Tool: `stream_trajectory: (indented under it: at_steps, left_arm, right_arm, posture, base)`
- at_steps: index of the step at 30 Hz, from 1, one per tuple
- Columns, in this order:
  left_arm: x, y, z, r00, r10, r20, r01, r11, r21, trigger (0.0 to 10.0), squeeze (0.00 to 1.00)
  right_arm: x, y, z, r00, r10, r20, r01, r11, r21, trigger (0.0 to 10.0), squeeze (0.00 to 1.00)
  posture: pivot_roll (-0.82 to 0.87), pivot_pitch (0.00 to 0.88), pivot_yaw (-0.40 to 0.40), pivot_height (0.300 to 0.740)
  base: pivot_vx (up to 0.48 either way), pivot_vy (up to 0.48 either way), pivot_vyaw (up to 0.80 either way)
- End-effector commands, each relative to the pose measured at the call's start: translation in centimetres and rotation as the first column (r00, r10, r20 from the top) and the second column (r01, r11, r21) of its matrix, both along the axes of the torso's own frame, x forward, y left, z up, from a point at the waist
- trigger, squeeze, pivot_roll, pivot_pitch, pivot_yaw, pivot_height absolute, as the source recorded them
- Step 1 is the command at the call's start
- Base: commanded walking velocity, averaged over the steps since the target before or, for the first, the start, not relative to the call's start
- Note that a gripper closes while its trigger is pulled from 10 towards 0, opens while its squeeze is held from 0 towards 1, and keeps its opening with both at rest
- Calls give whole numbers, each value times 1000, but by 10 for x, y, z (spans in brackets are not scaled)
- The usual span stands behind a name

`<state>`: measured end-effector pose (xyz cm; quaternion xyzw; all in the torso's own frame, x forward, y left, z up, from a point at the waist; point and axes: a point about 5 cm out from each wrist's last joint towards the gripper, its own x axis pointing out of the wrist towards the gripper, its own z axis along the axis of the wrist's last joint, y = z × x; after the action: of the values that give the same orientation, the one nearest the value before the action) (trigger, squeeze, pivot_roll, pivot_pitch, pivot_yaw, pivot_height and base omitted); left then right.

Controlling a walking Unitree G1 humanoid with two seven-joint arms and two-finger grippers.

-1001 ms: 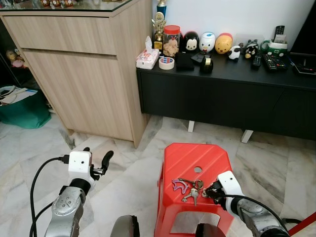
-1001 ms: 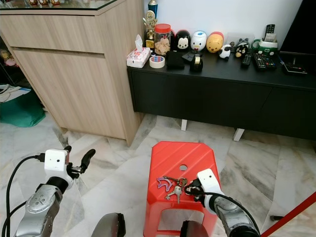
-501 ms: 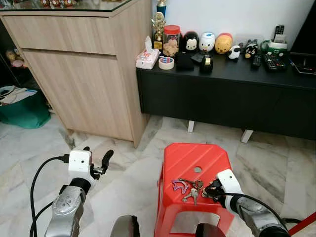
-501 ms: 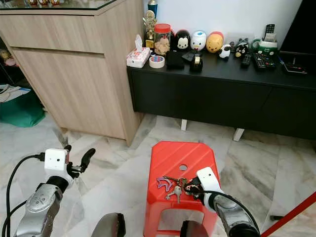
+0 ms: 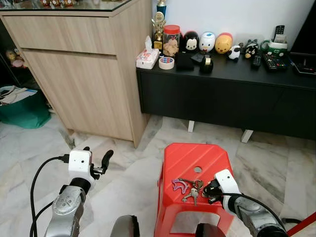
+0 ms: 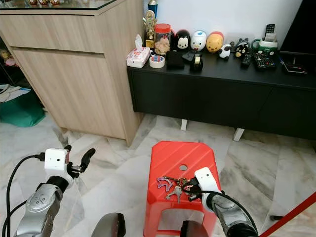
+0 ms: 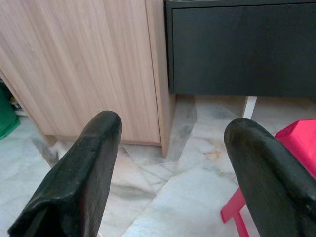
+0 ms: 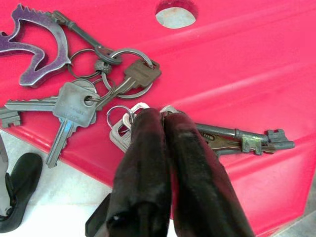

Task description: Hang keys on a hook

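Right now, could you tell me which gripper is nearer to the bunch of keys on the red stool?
Right. The right gripper rests on the keys atop the red stool, its jaws together. The left gripper hangs over the floor, well left of the stool.

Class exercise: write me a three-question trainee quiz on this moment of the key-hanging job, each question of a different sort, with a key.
1. True or false: the keys lie on the red stool.
2. Which gripper is at the keys: A left, B right?
3. Fill in: the left gripper has its fingers ____.

Key: 1 true. 2 B, the right gripper, fingers closed together at the bunch. 3 open.
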<state>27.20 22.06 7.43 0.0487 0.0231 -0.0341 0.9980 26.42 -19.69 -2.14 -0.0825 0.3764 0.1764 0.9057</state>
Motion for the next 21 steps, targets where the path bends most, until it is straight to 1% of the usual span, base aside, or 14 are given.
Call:
stream_trajectory:
  at_steps: [1, 11, 12, 13, 17, 18, 21]
  left_arm:
    - [1, 4, 0, 1000, 4, -8, -3, 1000, 16, 10000, 0]
    - [1, 4, -1, 1000, -2, -12, 2, 1000, 18, 10000, 0]
    - [1, 4, -1, 1000, -2, -12, 2, 1000, 18, 10000, 0]
    - [1, 4, -1, 1000, -1, -13, 2, 1000, 18, 10000, 0]
    - [1, 4, -1, 1000, -2, -14, 2, 1000, 19, 10000, 0]
    - [1, 3, -1, 1000, -3, -15, 3, 1000, 18, 10000, 0]
    - [1, 3, -1, 1000, -4, -15, 4, 1000, 17, 10000, 0]
  right_arm:
    - [2, 1, 1, 1000, -1, 3, 1, 1000, 0, 0, 0]
    - [4, -2, 2, 999, -32, 14, 32, 999, -17, 0, 0]
    - [4, -2, 2, 999, -34, 13, 34, 999, -19, 1686, 0]
    - [3, -2, 1, 999, -38, 7, 38, 999, -25, 10000, 0]
    - [1, -3, -1, 999, -45, -6, 45, 998, -33, 10000, 0]
    - [1, -2, -1, 999, -46, -6, 46, 999, -29, 10000, 1000]
    - [2, -1, -1, 999, -44, -5, 44, 999, -21, 10000, 1000]
  posture:
    - [76, 0, 14, 608]
    - [75, 0, 16, 608]
    - [75, 0, 16, 608]
    - [76, 0, 15, 608]
    - [77, 0, 15, 608]
    - [77, 0, 14, 608]
    - [75, 0, 14, 608]
  base:
    - [0, 0, 0]
    - [0, 0, 0]
    - [0, 0, 0]
    - [0, 0, 0]
    - [0, 0, 0]
    - [0, 0, 0]
    - [0, 0, 0]
